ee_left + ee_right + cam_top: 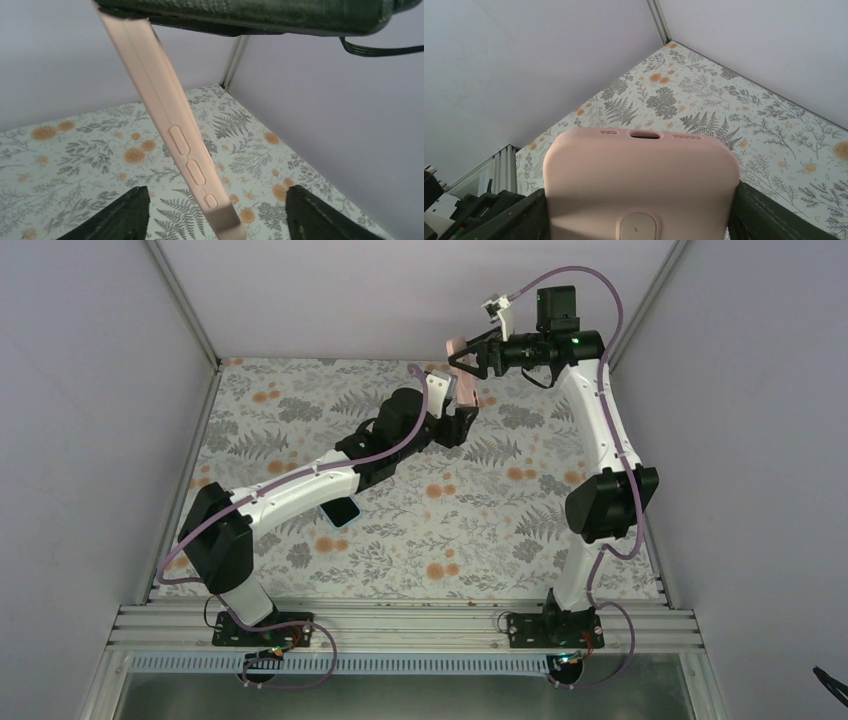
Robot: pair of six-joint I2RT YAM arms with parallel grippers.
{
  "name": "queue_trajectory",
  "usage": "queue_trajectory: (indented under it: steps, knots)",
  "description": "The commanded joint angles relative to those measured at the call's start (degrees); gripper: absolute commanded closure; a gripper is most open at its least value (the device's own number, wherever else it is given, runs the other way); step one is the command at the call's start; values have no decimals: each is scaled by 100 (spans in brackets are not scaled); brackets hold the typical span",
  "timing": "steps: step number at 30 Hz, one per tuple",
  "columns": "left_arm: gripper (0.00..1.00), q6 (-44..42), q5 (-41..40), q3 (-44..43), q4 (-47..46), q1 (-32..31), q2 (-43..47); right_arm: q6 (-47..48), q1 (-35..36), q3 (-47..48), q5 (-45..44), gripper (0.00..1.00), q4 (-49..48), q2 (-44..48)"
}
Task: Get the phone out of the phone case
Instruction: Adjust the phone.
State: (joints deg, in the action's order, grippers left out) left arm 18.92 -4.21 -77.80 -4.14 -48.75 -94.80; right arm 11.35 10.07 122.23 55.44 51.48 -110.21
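My right gripper is shut on a pink phone case and holds it up in the air at the back of the table. In the right wrist view the case fills the gap between my right gripper's fingers. My left gripper is open just below it. In the left wrist view the case's side edge with its buttons runs down between the left gripper's fingers, touching neither. A dark phone lies flat on the table, partly under the left arm. The inside of the case is hidden.
The table has a floral cloth and is boxed in by pale walls on three sides, with metal posts at the back corners. An aluminium rail carries both arm bases at the near edge.
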Motion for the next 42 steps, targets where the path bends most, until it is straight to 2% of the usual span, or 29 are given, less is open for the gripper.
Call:
queue_trajectory:
  steps: [1,13,18,26,30,31,33,36,39,42]
  knots:
    - [38,50,46,-89,-89,-8,-17,16,34,181,138,53,-158,248]
    - [64,6,-26,-22,-395,-3,-91,9,34,86,180,53,-166,298]
    - [81,-2,155,-70,-361,-10,-134,17,38,72,187,53,-165,308]
    - [89,-13,192,-68,-404,-4,-143,27,31,13,192,53,-191,318]
    - [88,-34,187,-154,-393,-3,-190,12,31,-40,188,53,-221,324]
    - [82,-18,175,-206,-343,-8,-212,-4,31,-68,186,54,-244,331]
    - [61,-11,205,-291,-314,-12,-262,-38,52,-142,157,54,-316,349]
    - [55,-10,238,-341,-375,-44,-328,-38,69,-176,136,55,-330,343]
    - [53,18,73,-509,-237,-81,-472,-57,75,-160,133,55,-341,336]
    - [56,63,-125,-602,-92,-84,-593,-54,76,-156,126,55,-346,373]
